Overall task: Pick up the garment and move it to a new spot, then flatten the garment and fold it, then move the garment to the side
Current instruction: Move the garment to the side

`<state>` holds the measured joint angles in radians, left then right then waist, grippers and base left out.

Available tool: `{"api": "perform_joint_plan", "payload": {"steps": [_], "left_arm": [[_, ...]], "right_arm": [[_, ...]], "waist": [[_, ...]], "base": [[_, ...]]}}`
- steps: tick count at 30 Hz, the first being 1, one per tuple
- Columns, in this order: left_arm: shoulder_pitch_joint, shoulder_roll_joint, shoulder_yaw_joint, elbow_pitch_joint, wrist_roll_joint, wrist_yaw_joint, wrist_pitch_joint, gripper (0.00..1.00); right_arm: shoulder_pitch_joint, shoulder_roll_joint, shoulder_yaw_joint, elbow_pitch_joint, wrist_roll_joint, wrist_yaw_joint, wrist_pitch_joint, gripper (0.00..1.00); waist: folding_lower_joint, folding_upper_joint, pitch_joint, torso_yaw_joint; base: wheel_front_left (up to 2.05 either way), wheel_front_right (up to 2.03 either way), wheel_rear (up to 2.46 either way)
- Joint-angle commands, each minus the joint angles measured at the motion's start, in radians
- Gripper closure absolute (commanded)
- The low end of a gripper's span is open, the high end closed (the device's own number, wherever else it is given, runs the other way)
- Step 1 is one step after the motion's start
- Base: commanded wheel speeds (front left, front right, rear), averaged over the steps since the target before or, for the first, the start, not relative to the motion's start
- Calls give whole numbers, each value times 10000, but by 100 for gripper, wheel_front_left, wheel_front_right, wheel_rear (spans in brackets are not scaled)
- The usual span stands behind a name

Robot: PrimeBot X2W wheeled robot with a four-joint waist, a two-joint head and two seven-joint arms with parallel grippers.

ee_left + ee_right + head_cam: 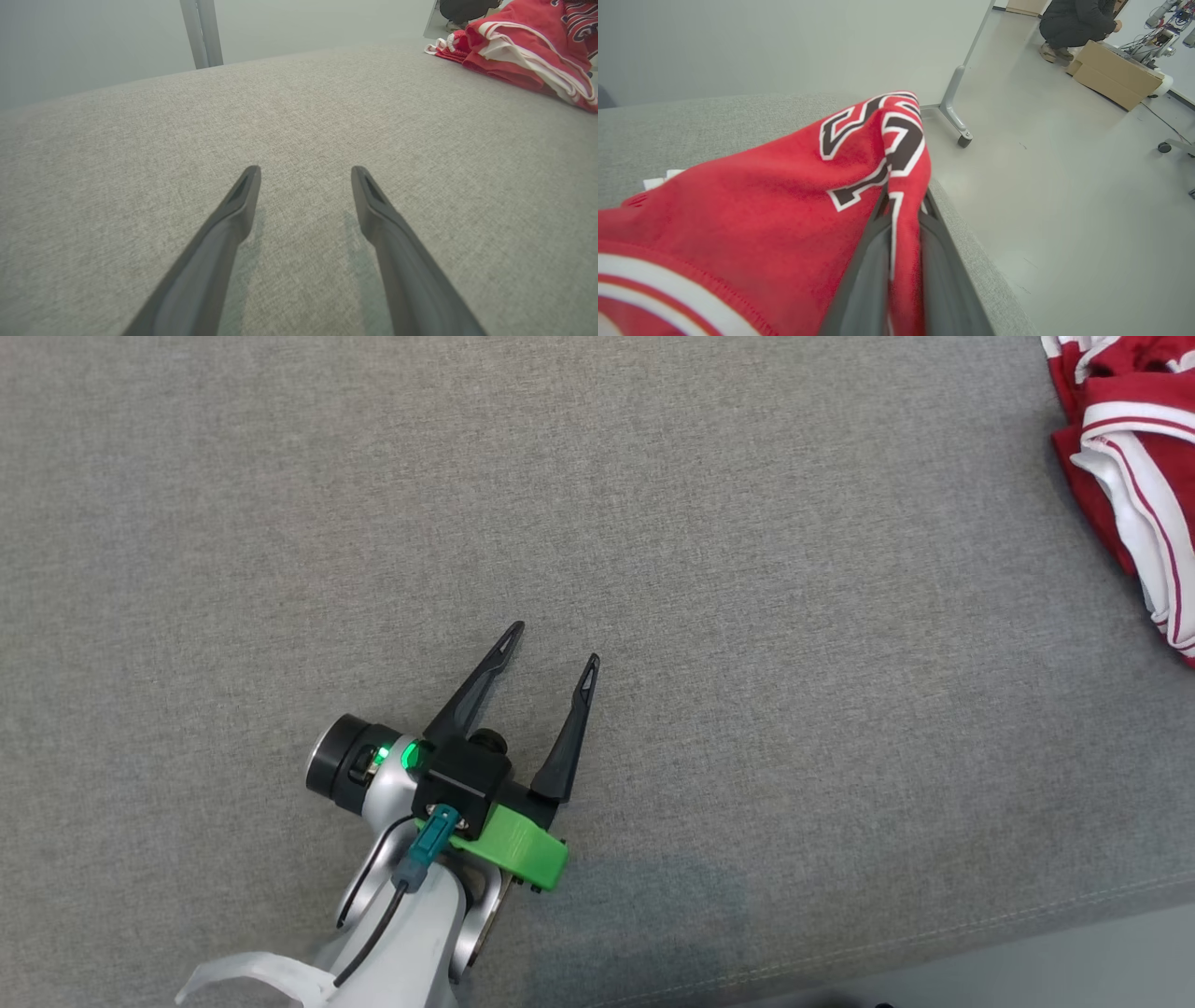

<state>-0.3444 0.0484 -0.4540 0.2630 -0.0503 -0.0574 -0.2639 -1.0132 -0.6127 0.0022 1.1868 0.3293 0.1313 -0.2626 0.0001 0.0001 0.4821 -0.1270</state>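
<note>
Red jersey (761, 196) with white trim, bunched in a heap at the right edge of the grey surface (280, 523). My right end effector (903, 205) is pinched narrow on one raised fold of it, black-and-white lettering wrapped over the tips. My left end effector (553, 646) hovers spread wide and empty over the surface's middle.

The worry is that the pinch holds a thin fold only. If I lift fast, I'd expect the cloth to slip out, or the loose bulk to drag over the surface's edge and down to the floor (1064, 210).

As for heading, the heap's long axis seems to run far-to-near along that right edge. The held fold points up along my fingers. I can't tell collar from hem.
</note>
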Motion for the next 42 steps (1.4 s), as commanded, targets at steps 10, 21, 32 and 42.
{"api": "perform_joint_plan", "payload": {"steps": [10,21,32,42], "left_arm": [[-103,51,96,-33,65,-47,5,0],[379,54,709,33,-211,380,5,0],[1365,63,2212,187,-430,531,5,0],[2188,47,2967,602,-477,536,5,0]], "right_arm": [[373,-439,-1614,932,-1534,-13,-22,0],[1544,1344,-2962,-2208,-3877,-13,-22,0],[4096,3896,-1295,-5135,-2766,-13,-22,0],[5780,4878,-380,-5795,-1918,-13,-22,0]], "waist": [[-1,-1,34,235],[-1,-1,-1078,145],[-1,-1,-2331,172],[-1,-1,-3263,544]], "base": [[0,0,0],[0,0,0],[0,0,0],[0,0,0]]}}
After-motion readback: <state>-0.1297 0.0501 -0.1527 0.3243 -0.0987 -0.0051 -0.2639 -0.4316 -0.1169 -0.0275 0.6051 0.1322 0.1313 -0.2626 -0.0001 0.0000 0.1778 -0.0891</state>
